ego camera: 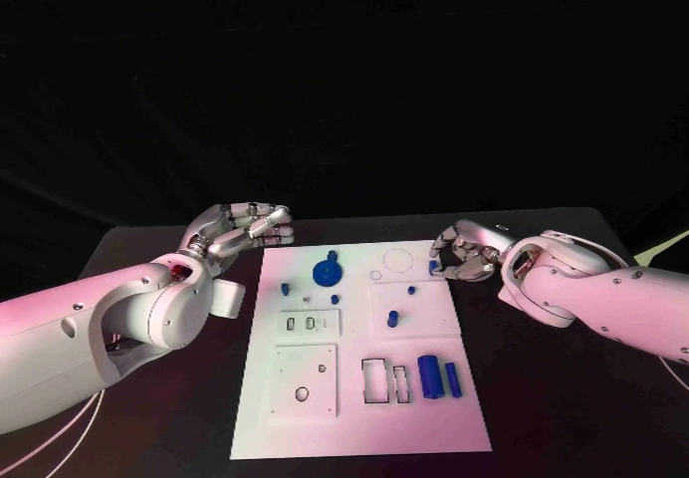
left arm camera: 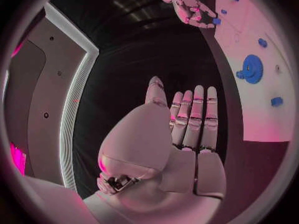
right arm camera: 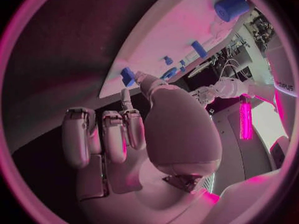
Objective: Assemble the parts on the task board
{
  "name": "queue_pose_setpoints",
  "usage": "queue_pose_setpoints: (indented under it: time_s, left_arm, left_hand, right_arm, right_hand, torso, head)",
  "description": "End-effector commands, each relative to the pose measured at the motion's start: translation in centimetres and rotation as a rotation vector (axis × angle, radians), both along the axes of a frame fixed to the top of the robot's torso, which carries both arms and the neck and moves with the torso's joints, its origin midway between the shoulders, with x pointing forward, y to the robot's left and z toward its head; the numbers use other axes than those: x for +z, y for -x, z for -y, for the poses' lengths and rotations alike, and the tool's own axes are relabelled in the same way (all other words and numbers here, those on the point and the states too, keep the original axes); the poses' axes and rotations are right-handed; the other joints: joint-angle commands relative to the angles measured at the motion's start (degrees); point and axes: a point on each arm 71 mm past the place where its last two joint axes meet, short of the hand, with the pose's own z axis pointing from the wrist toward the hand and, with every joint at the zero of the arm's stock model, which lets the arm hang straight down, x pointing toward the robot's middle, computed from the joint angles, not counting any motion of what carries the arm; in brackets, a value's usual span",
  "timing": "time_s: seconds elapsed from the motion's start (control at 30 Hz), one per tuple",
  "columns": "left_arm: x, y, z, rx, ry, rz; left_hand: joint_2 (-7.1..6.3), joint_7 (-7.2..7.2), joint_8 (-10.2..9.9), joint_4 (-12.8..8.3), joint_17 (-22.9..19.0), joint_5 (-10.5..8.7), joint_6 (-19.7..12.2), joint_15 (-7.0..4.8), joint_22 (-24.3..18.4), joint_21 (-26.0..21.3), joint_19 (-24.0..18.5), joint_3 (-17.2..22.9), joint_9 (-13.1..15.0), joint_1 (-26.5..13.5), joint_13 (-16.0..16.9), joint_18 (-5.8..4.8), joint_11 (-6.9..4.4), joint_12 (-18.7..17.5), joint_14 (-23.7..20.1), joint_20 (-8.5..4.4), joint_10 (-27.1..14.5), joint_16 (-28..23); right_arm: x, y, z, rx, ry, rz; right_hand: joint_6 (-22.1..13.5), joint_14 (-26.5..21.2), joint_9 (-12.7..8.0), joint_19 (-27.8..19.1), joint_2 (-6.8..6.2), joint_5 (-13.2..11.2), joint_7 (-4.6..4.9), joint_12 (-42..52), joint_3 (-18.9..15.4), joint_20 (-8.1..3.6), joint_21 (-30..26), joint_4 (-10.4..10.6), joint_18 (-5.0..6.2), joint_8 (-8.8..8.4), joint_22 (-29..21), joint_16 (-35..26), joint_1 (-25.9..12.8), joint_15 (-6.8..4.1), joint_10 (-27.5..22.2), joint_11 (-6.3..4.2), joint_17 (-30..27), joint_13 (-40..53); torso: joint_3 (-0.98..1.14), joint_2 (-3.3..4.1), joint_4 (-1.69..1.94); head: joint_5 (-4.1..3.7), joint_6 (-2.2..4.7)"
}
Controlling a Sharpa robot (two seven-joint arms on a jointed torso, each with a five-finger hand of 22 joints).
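The white task board (ego camera: 359, 418) lies mid-table. On it are a blue gear (ego camera: 328, 271), small blue pegs (ego camera: 392, 319) and two blue cylinders (ego camera: 439, 377). My right hand (ego camera: 462, 254) is at the board's right edge, its thumb and one fingertip closed on a small blue part (ego camera: 432, 266). The right wrist view shows that part (right arm camera: 127, 76) at the board's rim between those fingertips (right arm camera: 139, 78). My left hand (ego camera: 241, 227) hovers off the board's far left corner, fingers apart and holding nothing. Its wrist view shows the straight fingers (left arm camera: 196, 114), the gear (left arm camera: 251, 68) and the right hand (left arm camera: 187, 5).
The board carries rectangular slots (ego camera: 383, 381), a round outline (ego camera: 398, 261) and two square inset plates (ego camera: 306, 381). Black table (ego camera: 560, 398) surrounds it on all sides, with open room on both sides of the board.
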Motion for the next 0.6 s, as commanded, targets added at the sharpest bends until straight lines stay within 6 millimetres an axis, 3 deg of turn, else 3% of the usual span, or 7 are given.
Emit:
queue_pose_setpoints:
  time_s: [0.03, 0.6]
  left_arm:
    - [0.16, 0.03, 0.19, -0.015, 0.009, 0.012]
    - [0.14, 0.00, 0.14, -0.014, 0.008, 0.010]
  left_hand:
    - [0.66, 0.79, -0.4, 0.0, 0.1, -0.25, -0.3, 0.15, 0.0, -0.1, 0.5, -0.2, 0.0, 0.1, 0.0, 0.66, -0.10, -0.1, -0.4, 0.03, -0.3, -0.2]
    - [0.66, 0.79, -0.4, 0.0, 0.1, -0.25, -0.3, 0.15, 0.0, -0.1, 0.5, -0.2, 0.0, 0.1, 0.0, 0.66, -0.10, -0.1, -0.4, 0.03, -0.3, -0.2]
  right_arm:
    - [-0.15, -0.05, -0.01, -0.010, 0.002, -0.009]
    - [-0.71, -0.13, -0.22, -0.010, 0.027, -0.021]
  right_hand:
    - [0.8, 6.0, -0.1, 1.2, 0.66, 0.3, -0.01, 0.3, 0.7, 0.16, 0.3, 0.0, -0.64, 0.48, 10.1, 0.2, 0.1, 0.34, 0.5, 0.10, 15.1, 8.4]
    - [1.4, 6.0, -0.2, 1.3, 0.28, 0.3, -0.12, 0.4, 1.1, 0.17, 0.4, -0.3, -0.64, 0.54, 10.2, 0.2, 0.2, 0.30, 0.6, 0.02, 15.1, 8.5]
  torso:
    - [-0.02, -0.03, -0.05]
    - [0.03, -0.04, -0.07]
  head:
    - [0.06, -0.17]
    - [0.03, -0.37]
